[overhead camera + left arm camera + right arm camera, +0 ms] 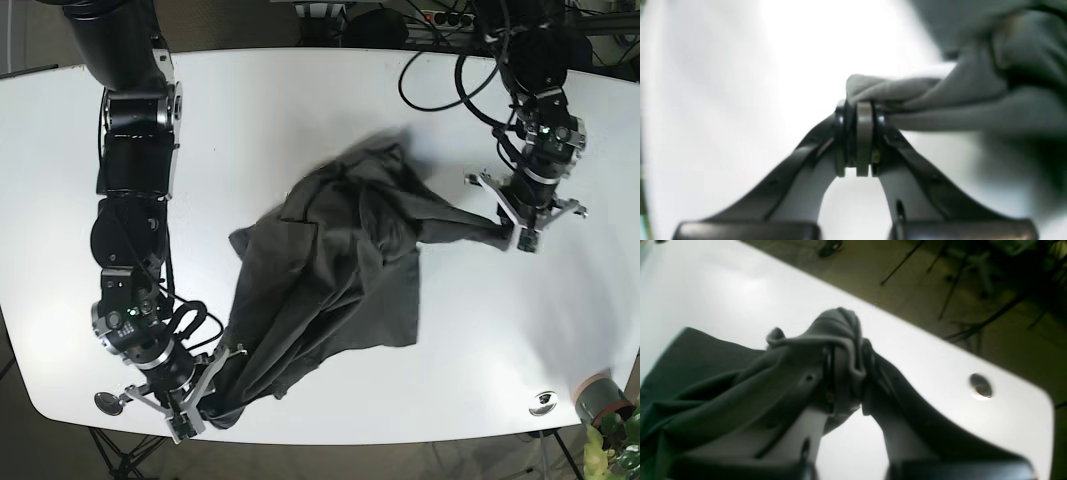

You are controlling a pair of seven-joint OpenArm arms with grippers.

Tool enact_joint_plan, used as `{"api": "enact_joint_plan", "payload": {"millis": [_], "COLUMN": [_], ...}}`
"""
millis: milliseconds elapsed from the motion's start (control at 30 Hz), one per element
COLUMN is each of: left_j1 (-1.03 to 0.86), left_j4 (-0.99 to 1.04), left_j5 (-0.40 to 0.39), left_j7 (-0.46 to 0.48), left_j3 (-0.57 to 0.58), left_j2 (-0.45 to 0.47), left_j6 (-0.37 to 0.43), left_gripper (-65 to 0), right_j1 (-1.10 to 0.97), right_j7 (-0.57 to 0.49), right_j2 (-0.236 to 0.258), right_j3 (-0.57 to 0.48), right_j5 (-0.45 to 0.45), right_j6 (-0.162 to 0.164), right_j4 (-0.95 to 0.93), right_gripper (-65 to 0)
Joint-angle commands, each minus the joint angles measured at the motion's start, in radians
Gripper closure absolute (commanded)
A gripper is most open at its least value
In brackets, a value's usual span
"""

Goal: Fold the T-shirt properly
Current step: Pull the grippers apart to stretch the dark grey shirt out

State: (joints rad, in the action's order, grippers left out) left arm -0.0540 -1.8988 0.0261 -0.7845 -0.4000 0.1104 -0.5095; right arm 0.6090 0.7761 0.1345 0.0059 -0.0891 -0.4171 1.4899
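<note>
Garment: the T-shirt (340, 270) lies crumpled on the white bench (300, 100), bunched near the middle and drawn out in two directions, not yet flat.
Left gripper (858, 133): its fingers (864, 136) are pressed together on a corner of grey cloth, a thin fold caught between the pads; in the base view this arm holds the cloth at that view's right side, pulled into a taut tongue.
Right gripper (846, 380): its fingers (843, 373) pinch a wad of cloth that wraps over one fingertip; this hold sits near the bench's front edge.
Reason for holds: the two grips are well apart, judged as a means of stretching the fabric open before any fold.
Stage: early; spreading is unfinished.
Risk: the bunched hold on the right may take several layers.
</note>
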Motion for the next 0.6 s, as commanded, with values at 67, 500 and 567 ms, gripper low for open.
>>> {"api": "enact_joint_plan", "payload": {"millis": [67, 500, 567], "left_j1": [0.154, 0.504, 0.529], "left_j4": [-0.020, -0.017, -0.017], "left_j5": [0.002, 0.002, 0.002], "left_j7": [-0.106, -0.266, -0.272], "left_j3": [-0.096, -0.121, -0.126], "left_j2": [0.050, 0.236, 0.263], "left_j6": [-0.054, -0.062, -0.062], "left_gripper": [0.0, 0.0, 0.0], "right_j1": [0.124, 0.318, 0.328], "right_j7": [-0.005, 0.041, 0.058], "right_j2": [0.066, 0.199, 0.221], "right_j3": [0.004, 0.004, 0.004], "right_j5": [-0.013, -0.013, -0.013], "right_j6": [0.002, 0.001, 0.001], "right_j4": [0.016, 0.016, 0.019], "right_gripper": [-2.4, -2.4, -2.4]}}
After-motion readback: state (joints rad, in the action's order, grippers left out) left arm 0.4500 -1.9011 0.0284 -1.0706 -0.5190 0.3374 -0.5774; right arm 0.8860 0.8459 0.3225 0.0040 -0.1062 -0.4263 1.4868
